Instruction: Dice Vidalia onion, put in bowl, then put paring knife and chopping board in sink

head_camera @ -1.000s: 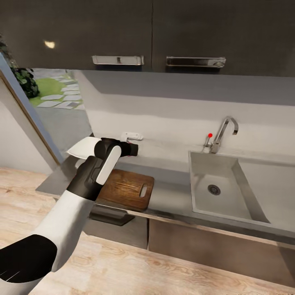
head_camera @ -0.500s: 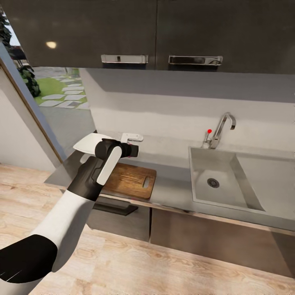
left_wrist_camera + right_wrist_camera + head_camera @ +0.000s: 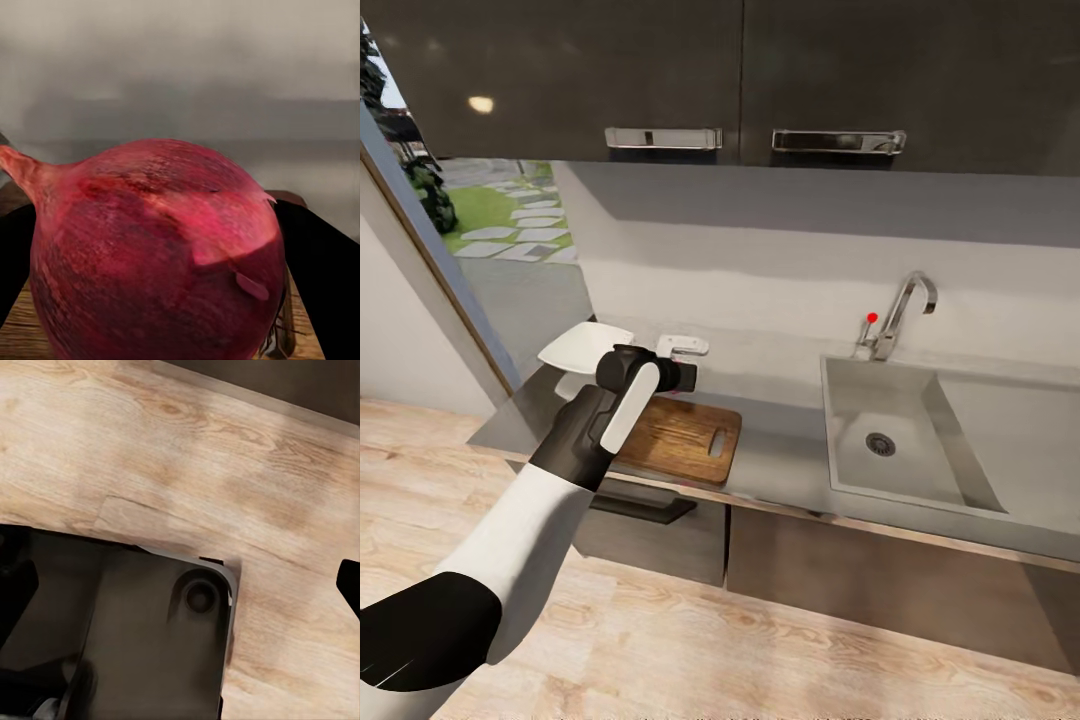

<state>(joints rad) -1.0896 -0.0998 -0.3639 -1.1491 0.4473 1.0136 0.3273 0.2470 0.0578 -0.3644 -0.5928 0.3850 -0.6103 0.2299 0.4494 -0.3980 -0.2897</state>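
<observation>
My left gripper (image 3: 161, 300) pinches the onion (image 3: 157, 255) at its widest part, above the board's (image 3: 682, 440) back-left corner near the worktop's (image 3: 780, 455) left end. It's firm, round, papery-slick: grip mid-belly. My right gripper's state: can't tell.

Glossy red skin, papery flakes peeling, on the Vidalia onion (image 3: 157, 255). Beneath it, the chopping board (image 3: 685, 440) shows warm grained wood. Off to its side, pale grey sink (image 3: 920, 450), chrome tap (image 3: 900, 315), satin-grey countertop (image 3: 780, 455).

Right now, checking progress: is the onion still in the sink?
No, the sink basin is bare; the Vidalia onion sits between the left gripper's fingers.
</observation>
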